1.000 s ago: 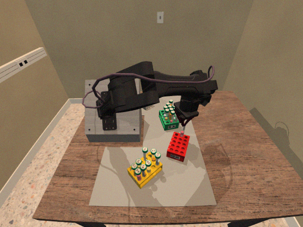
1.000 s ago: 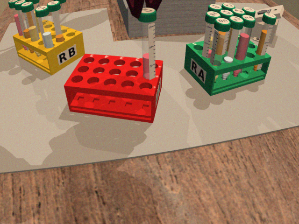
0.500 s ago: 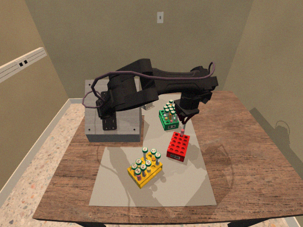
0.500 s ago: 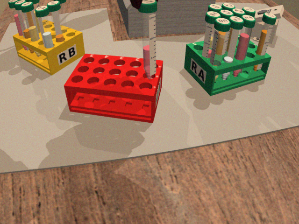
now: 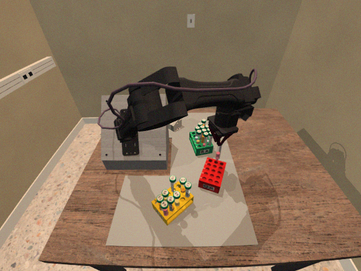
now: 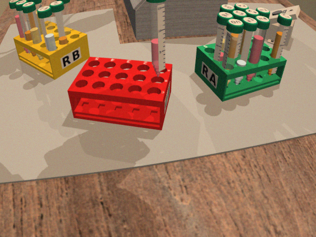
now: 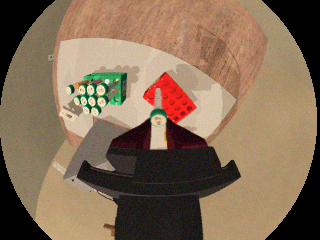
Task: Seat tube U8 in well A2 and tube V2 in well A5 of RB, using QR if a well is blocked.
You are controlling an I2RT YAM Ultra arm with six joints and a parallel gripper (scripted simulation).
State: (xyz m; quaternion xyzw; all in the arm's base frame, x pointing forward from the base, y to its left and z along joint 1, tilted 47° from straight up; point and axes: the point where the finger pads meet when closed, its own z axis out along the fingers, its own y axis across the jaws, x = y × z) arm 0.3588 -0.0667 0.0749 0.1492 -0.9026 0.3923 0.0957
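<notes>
My gripper (image 5: 220,141) is shut on the green cap of a tube with pink filling (image 6: 158,48). The tube hangs upright, its tip just above the middle well of the red rack QR's end row nearest the green rack. It also shows in the wrist view (image 7: 158,120) between the fingers. The green rack RA (image 6: 239,68) holds several green-capped tubes. The yellow rack RB (image 6: 52,52) holds several tubes too; two at its far end stand higher (image 5: 177,182). Cap labels are too small to read.
The arm's grey base block (image 5: 135,140) stands behind the mat. A small beige box (image 6: 285,13) lies behind RA. QR's other wells are empty. The three racks stand apart on the grey mat (image 5: 189,206).
</notes>
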